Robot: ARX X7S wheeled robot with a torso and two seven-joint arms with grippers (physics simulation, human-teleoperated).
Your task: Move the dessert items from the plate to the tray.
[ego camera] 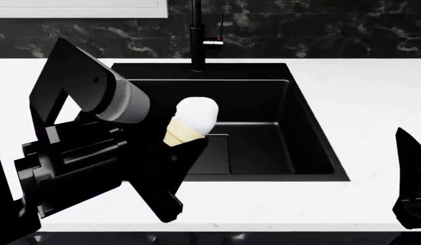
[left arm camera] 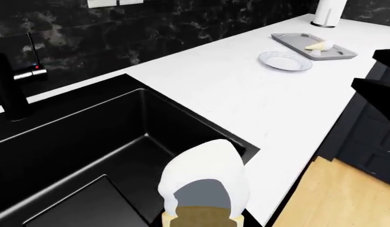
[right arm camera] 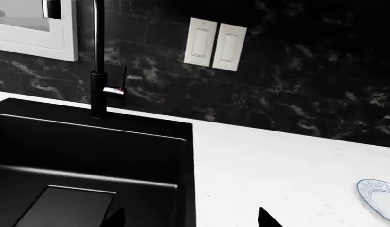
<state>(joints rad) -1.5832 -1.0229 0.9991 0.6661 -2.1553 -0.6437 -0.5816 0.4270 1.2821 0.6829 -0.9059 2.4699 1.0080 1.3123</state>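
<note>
The left hand (ego camera: 186, 145) grips the ice-cream cone (ego camera: 191, 121) above the black sink (ego camera: 278, 132), while the right hand (right arm camera: 188, 222) shows parted fingertips over the white worktop (right arm camera: 283, 165).

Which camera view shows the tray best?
The left wrist view: the tray lies whole on the far countertop, beyond the plate, with a pale dessert item on it. The head and right wrist views do not show it.

counter (ego camera: 373, 92) smooth matt white | sink (ego camera: 265, 138) matt black | wall (right arm camera: 296, 85) glossy marble
</note>
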